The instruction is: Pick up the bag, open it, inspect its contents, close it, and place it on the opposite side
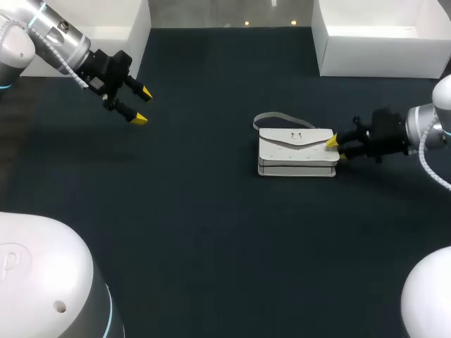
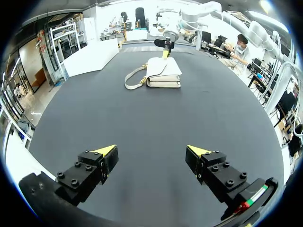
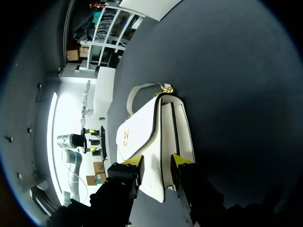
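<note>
Bag (image 1: 296, 151) is lying on the surface (image 1: 211, 232), right end effector (image 1: 337, 148) clamping its end; left end effector (image 1: 142, 105) is hovering, fingers apart

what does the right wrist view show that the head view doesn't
Only the right wrist view: the right gripper close up, with its fingers pressed on either side of the bag at its flap end. It also shows the gold fitting where the strap joins.
Only the head view: the whole table around the bag, and how far across it the open left gripper hangs.
Both: the white bag lying flat, its looped strap, the right gripper at its end, and the left gripper, tiny in the wrist view.
</note>
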You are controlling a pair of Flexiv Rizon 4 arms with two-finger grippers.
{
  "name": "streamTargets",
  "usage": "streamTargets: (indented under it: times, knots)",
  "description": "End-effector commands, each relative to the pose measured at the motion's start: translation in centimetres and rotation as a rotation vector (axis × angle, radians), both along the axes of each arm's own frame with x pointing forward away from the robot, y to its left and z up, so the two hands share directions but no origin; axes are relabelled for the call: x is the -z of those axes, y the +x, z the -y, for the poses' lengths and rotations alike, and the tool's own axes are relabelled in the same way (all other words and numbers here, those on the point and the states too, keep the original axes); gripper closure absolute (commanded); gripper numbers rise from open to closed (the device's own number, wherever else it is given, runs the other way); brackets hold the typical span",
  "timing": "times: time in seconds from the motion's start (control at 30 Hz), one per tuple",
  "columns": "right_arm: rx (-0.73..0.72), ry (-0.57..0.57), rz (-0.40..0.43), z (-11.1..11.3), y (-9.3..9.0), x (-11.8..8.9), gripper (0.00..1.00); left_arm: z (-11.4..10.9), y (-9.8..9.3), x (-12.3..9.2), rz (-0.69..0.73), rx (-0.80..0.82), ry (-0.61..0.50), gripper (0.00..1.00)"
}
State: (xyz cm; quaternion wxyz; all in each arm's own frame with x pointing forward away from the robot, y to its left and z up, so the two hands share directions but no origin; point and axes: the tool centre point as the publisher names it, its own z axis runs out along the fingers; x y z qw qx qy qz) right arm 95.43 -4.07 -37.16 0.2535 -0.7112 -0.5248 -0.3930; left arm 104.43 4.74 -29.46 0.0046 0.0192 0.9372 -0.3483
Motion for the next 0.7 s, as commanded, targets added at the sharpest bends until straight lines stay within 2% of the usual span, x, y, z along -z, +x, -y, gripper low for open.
streamTargets:
  times: [0.03,0.43,0.7]
  knots:
    - [-0.045,0.002,-0.037,0.8,0.6,-0.3,0.65,0.0,0.1,0.1,0.000,0.002,-0.004,0.00]
    - [-0.241,-0.067,-0.177,1.9,1.1,-0.9,0.66,0.0,0.1,0.1,0.000,0.002,-0.004,0.00]
    - [-0.279,-0.072,-0.211,1.5,0.6,-0.8,0.65,0.0,0.1,0.1,0.000,0.002,-0.004,0.00]
